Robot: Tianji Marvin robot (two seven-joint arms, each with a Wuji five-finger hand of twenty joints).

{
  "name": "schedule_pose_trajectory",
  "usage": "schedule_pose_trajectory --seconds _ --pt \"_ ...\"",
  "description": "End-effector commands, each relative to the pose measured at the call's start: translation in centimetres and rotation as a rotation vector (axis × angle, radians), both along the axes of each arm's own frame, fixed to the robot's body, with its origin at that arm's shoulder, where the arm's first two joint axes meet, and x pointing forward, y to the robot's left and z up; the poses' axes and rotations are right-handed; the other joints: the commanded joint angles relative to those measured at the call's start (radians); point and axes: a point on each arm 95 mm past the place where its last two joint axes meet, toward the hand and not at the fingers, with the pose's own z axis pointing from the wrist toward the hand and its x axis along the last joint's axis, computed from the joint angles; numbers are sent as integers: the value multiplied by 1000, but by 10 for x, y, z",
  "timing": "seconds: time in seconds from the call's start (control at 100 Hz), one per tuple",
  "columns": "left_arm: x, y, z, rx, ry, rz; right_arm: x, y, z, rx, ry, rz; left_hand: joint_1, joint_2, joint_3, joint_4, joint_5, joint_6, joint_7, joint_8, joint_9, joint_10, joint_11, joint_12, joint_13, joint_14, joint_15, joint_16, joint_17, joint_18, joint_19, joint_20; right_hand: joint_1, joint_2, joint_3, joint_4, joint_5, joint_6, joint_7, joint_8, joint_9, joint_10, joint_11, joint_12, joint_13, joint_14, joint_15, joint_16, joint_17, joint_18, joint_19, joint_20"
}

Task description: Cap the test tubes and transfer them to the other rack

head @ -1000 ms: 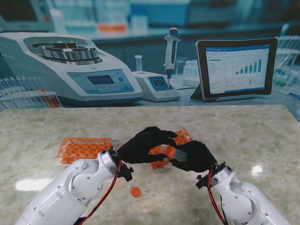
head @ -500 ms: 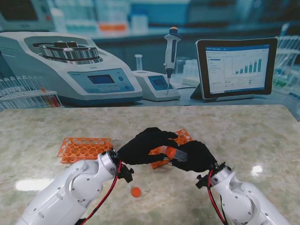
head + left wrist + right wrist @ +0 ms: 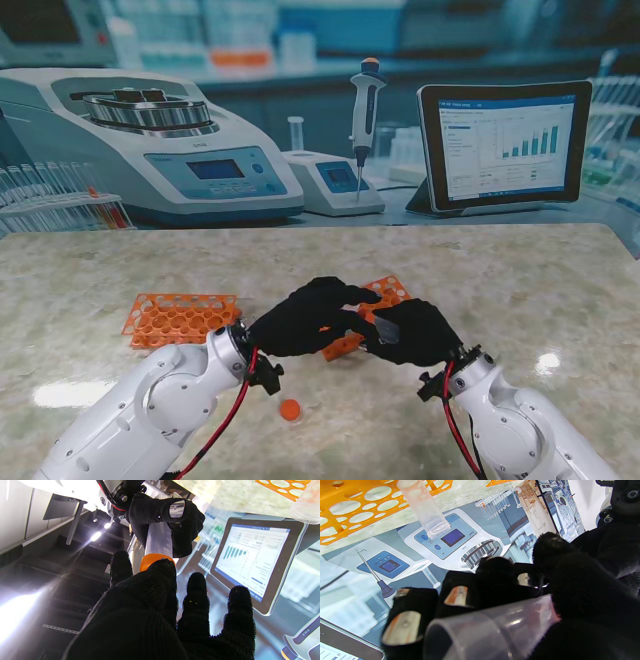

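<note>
Setting: Laboratory backdrop beyond a pale, marbled table [image 3: 520,290]; a centrifuge [image 3: 150,140], a pipette [image 3: 366,110] on its stand and a tablet [image 3: 505,145] stand along the far edge.

Right hand [image 3: 415,333]: you see it clenched around a clear plastic test tube [image 3: 160,538], held over the table near its middle, the tube's mouth turned toward the left hand.

Left hand [image 3: 305,315]: thumb and forefinger reach up to the orange cap [image 3: 153,559], which sits on the tube's mouth; the other fingers stand loose.

What has changed: a second ago the orange cap showed plainly between the two hands in the stand view; now the left fingers have moved in front of it and hide it. You may judge that the left hand has not yet gripped the cap, so the transfer has not begun.

Racks: two flat orange racks pierced with round holes, one on the left [image 3: 180,315], one behind the hands [image 3: 385,295]; an uncapped tube [image 3: 425,510] stands in the latter.

Spare cap: a small orange disc [image 3: 290,409] lies on the table near the left forearm.

Materials: smooth translucent tube with printed graduations; ribbed black knit gloves; glossy stone-like table.
</note>
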Motion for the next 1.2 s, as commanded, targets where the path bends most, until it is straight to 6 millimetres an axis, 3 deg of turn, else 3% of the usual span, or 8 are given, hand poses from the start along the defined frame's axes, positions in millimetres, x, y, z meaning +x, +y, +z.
schedule_pose_trajectory --seconds 0.0,0.26,0.35,0.37,0.55,0.69,1.02,1.19 --pt "-1 1 3 1 -8 -4 -3 3 -2 4 8 5 94 31 40 33 7 -33 9 -1 11 -39 -10 -28 -10 7 -21 -21 -10 4 25 -22 46 16 -3 7 23 -76 53 32 37 12 8 4 85 -134 129 25 27 -13 102 4" --pt "-5 2 6 -18 -1 -16 -3 3 -2 3 9 6 85 106 -206 73 -29 4 -58 -39 6 -20 -25 -35 -19 19 -29 -28 -14 3 15 -22 47 17 -1 7 23 -76 53 32 39 6 8 4 85 -134 129 25 27 -13 102 4" --pt "-6 2 7 -24 5 -17 -3 3 -2 2 10 6 60 132 -240 74 -43 18 -70 -45 3 -13 -28 -36 -22 23 -30 -29 -16 4 14 -21 45 16 -1 7 23 -76 53 32 38 9 9 4 85 -134 129 25 27 -13 102 4" --pt "-6 2 7 -25 7 -17 -3 3 -2 2 10 6 79 145 -298 87 -42 22 -81 -51 4 -12 -30 -36 -22 24 -31 -30 -16 5 11 -18 46 17 -1 7 23 -76 53 32 37 11 9 4 85 -134 129 25 27 -13 102 4" --pt "-6 1 8 -27 30 -17 -3 3 -2 2 10 7 -18 157 -426 99 -41 187 -200 -114 3 26 -42 -38 -23 26 -31 -29 -11 13 9 -13 45 17 -2 7 23 -76 53 32 37 12 8 3 85 -134 129 25 27 -13 102 4" --pt "-4 -2 6 -23 45 -15 -3 3 -2 4 8 6 -68 136 -453 99 -38 232 -235 -132 12 37 -41 -33 -7 32 -22 -23 -9 15 7 -12 45 17 -2 6 23 -76 53 32 38 11 7 3 85 -133 129 25 27 -13 102 4" --pt "2 -7 -1 4 65 -13 -4 3 -1 10 -1 5 -103 70 -426 98 -27 198 -222 -125 26 23 -12 28 52 14 46 62 18 14 50 18 45 18 -4 5 23 -76 53 33 36 13 8 3 85 -133 129 25 27 -13 102 4" --pt "4 -8 -4 11 74 -9 -6 3 -1 13 -7 8 -82 59 -352 99 33 266 -212 -122 40 34 -8 43 93 -4 88 128 45 4 118 61 46 16 -4 5 23 -76 53 33 37 8 8 3 85 -133 129 25 27 -13 102 4"
